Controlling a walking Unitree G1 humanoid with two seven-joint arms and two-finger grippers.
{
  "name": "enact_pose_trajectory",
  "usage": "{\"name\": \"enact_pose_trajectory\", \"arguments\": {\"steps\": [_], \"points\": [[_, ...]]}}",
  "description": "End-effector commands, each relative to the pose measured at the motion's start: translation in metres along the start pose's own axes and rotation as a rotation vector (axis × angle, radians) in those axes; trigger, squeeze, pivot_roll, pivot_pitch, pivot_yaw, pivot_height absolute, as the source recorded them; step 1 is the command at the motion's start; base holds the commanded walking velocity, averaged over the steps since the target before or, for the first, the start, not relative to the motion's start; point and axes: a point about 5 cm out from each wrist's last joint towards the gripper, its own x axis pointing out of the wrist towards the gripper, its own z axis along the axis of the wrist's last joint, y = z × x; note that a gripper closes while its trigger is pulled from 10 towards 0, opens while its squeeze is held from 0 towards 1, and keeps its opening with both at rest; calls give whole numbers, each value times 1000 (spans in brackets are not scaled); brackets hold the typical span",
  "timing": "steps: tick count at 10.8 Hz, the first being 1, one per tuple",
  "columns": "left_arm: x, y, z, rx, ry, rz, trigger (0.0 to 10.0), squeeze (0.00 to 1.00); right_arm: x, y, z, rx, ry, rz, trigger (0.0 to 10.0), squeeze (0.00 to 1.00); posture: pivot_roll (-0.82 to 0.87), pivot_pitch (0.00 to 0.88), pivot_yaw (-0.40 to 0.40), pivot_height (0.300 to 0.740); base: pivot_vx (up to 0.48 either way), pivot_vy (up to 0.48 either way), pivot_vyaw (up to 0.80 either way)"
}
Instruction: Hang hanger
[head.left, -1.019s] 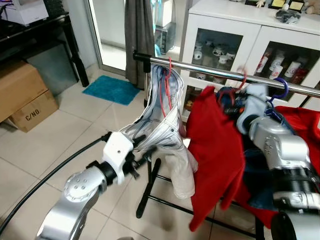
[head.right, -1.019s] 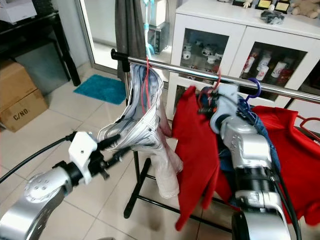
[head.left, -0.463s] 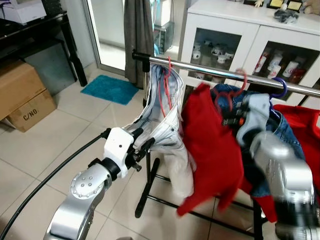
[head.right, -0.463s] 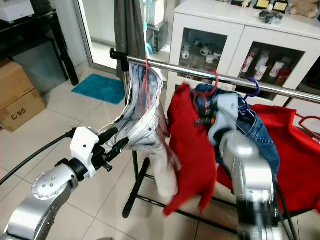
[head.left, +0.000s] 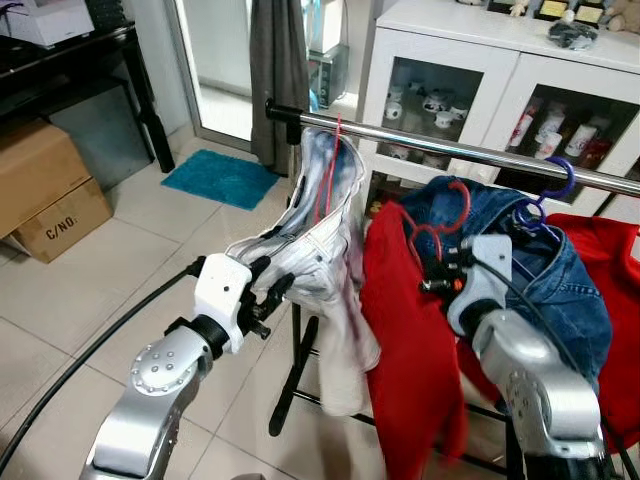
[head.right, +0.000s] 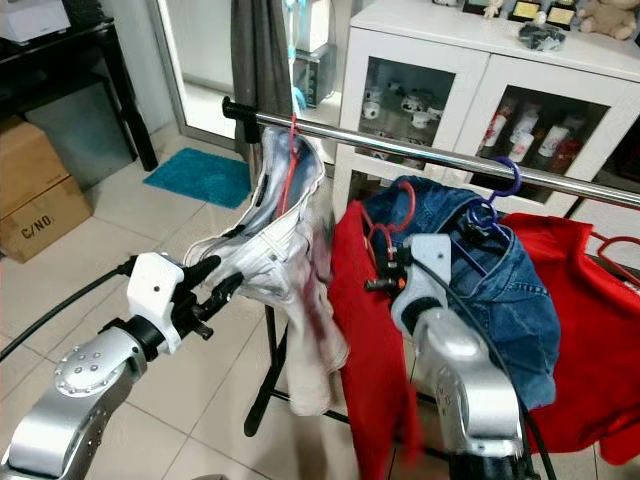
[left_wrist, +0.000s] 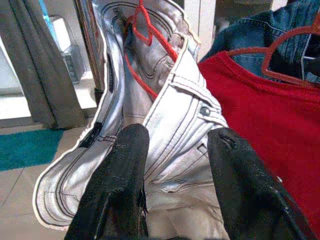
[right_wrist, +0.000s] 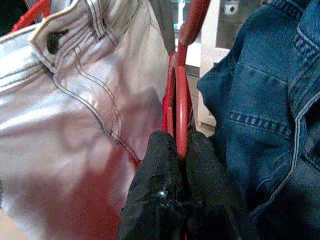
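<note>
- The right gripper has its fingers pinched tight on the thin red hanger.
- That hanger carries the red shirt. Its hook points up but sits below the rail, not on it yet.
- The left gripper has its fingers spread wide, one on each side of a fold of the white jeans, pushing them aside. The fingers do not seem to squeeze the cloth.
- The white jeans hang from the rail on their own red hanger.
- The blue denim jacket hangs just beside the shirt, on a purple hook.
- What could go wrong: the hook may catch on the blue denim jacket, because it is so close.
- The hook may miss the rail, and the shirt would drop to the floor.
- The thin hanger may twist in the fingers, since the shirt pulls it down.
</note>
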Motion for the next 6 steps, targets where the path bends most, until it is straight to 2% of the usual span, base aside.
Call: {"name": "enact_pose_trajectory", "arguments": {"steps": [1,3,5,6], "points": [[3,4,4,-25,-13,13,10000,0,-1,6,10,-12,-37,12,0,0,59,0,-33,740,0,0,0],[4,10,6,-38,-24,27,10000,0,0,6,11,-10,-37,14,0,0,71,0,-29,740,0,0,0],[1,7,3,-41,-13,17,10000,0,-6,0,7,-18,-24,-2,0,0,54,0,-8,740,0,0,0],[5,4,5,-55,-20,-3,10000,0,-9,-1,8,-12,-25,-5,0,0,53,0,-10,740,0,0,0]]}}
